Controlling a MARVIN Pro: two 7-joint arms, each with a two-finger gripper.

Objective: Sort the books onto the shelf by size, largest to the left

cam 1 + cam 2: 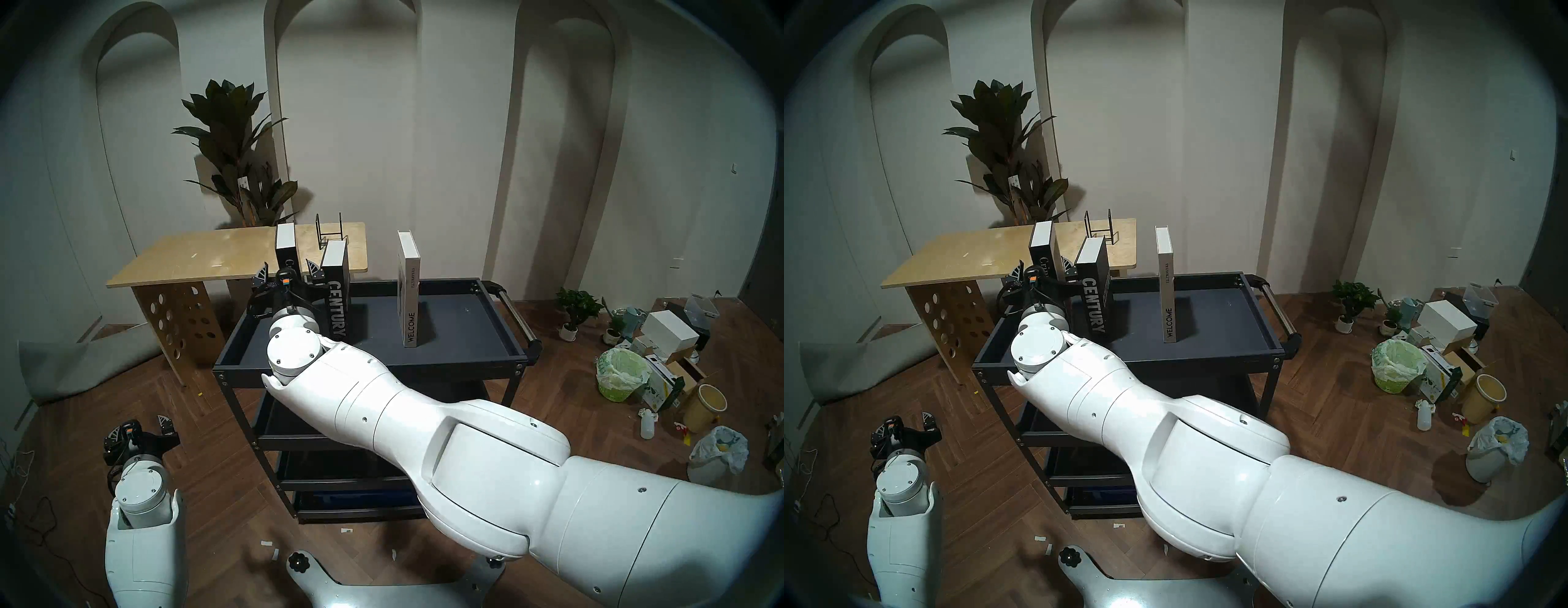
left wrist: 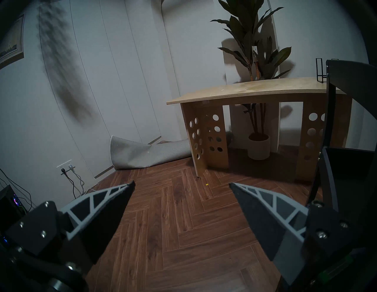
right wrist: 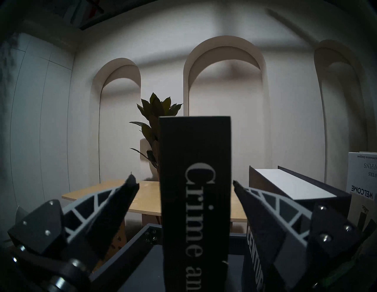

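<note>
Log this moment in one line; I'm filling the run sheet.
right hand: open, astride Crime book | left hand: open, idle, low | tray left to right: Crime, CENTURY, WELCOME, all upright

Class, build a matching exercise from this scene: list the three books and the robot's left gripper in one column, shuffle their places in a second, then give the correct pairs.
Column one:
1. Crime and Punishment book
2. CENTURY book
3. WELCOME book
4. left gripper

Column two:
A. standing alone, farthest right on the cart's top tray
B. over the wooden floor, beside the cart, open and empty
C. between the open fingers of the right gripper
D. middle of the three, shortest and thick

Pairs: 1-C, 2-D, 3-A, 4-B
</note>
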